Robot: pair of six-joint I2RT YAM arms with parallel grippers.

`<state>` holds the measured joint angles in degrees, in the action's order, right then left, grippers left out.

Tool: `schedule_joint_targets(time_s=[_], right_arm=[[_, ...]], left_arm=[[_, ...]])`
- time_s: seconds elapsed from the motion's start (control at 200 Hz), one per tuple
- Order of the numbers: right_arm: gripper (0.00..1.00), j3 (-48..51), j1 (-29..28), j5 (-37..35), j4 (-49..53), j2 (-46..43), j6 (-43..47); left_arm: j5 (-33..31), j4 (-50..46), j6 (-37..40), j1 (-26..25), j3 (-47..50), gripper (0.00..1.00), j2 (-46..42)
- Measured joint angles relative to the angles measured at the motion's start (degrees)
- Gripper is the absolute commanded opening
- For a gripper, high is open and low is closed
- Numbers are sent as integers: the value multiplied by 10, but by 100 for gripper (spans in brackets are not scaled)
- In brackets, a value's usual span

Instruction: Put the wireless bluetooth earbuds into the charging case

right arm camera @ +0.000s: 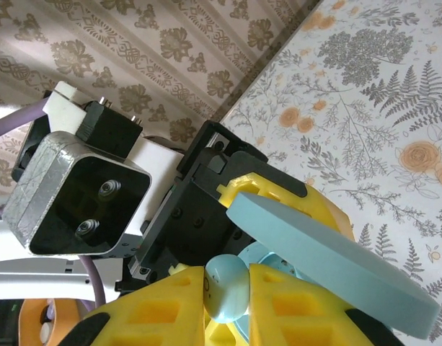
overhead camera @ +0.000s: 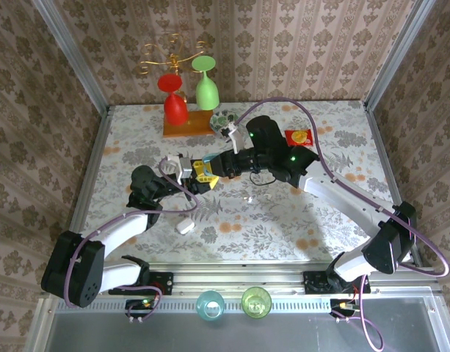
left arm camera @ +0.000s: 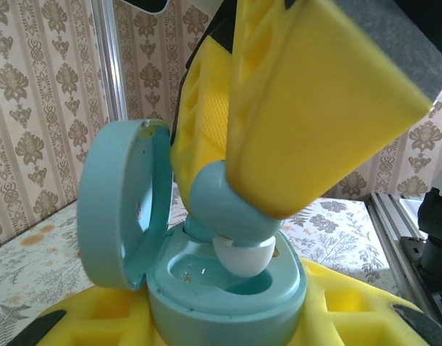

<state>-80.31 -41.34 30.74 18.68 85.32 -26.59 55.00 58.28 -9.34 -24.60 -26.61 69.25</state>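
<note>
Right gripper (right arm camera: 226, 301), earbud (left arm camera: 233, 216) apparently upright, tip-down

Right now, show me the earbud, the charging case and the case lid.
earbud (left arm camera: 244, 258), left wrist view, on its white tip.
charging case (left arm camera: 228, 316), left wrist view, on the front wall of its base.
case lid (left arm camera: 109, 216), left wrist view, on the raised lid's broad face.

Overhead overview; wrist close-ups sharing charging case (left arm camera: 228, 303)
</note>
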Motion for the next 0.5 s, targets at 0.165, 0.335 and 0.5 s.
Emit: schedule_joint_targets(time_s=[0.165, 0.335, 0.5], right_arm=[[20, -6, -3, -12, 9, 3, 9], [21, -15, -9, -26, 18, 8, 16], [21, -19, -17, -45, 29, 10, 28]], left_arm=[[-4, -1, 0, 0, 0, 27, 0], [-13, -5, 2, 0, 0, 27, 0], [-28, -18, 6, 0, 0, 27, -8]])
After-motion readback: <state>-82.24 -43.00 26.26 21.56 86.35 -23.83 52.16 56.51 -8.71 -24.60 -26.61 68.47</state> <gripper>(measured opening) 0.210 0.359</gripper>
